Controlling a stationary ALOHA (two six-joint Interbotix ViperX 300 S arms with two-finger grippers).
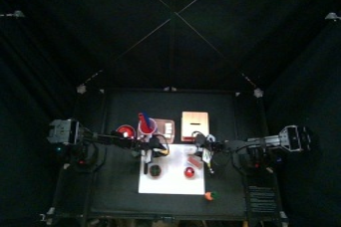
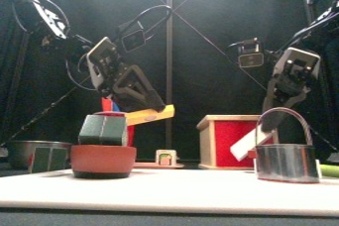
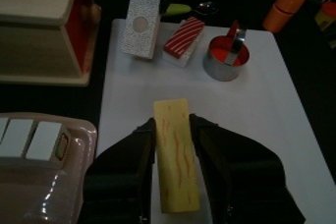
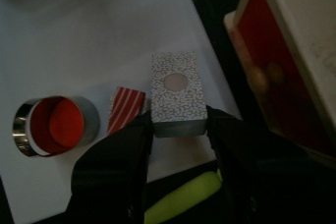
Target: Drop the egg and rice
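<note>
Black-curtained table: left jaws (image 3: 178,184) pinch a yellow egg slab (image 3: 178,159), right jaws (image 4: 182,144) a speckled rice block (image 4: 178,88).

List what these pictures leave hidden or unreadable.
- Left gripper: in the left wrist view the yellow block covers part of the white mat.
- Right gripper: in the right wrist view, the far side of the speckled block is hidden.
- Top view: the small items on the white mat are too small to identify.
- Front view: the red bowl hides what sits behind it.
</note>
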